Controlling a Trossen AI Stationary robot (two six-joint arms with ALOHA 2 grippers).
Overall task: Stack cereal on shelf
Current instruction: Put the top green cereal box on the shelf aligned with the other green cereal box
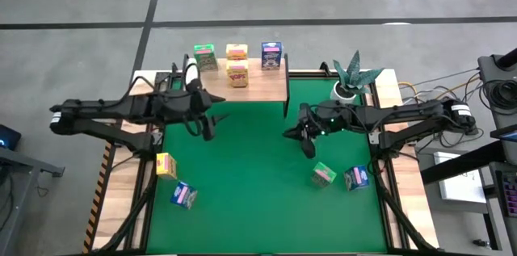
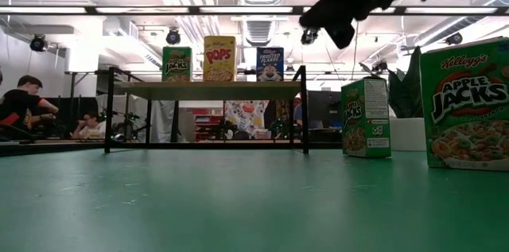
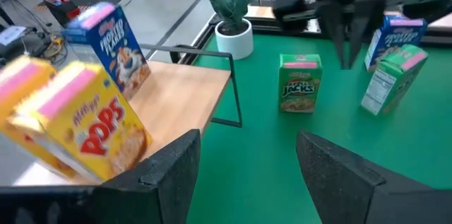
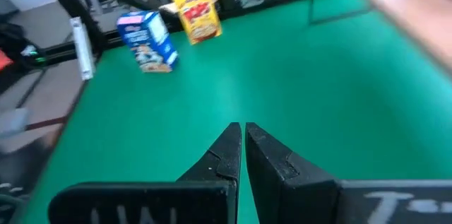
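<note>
The shelf (image 1: pixel 258 90) — a pale plank on thin black legs — stands at the mat's (image 1: pixel 258 207) far edge and carries four cereal boxes: a green one (image 1: pixel 205 56), two yellow ones (image 1: pixel 237 72) standing one behind the other, and a blue one (image 1: pixel 271 55). Five more are on the mat: yellow (image 1: pixel 166 165) and blue (image 1: pixel 183 195) near the left side, two green (image 1: pixel 324 174) and one blue (image 1: pixel 356 178) near the right. The left gripper (image 1: pixel 205 119) hovers by the shelf's front edge, fingers apart and empty; the right gripper (image 1: pixel 300 136) hangs over mid-mat, fingers together, holding nothing. It looks like a pause between placements — next, one arm must descend onto a loose box, and the right would first have to open.
</note>
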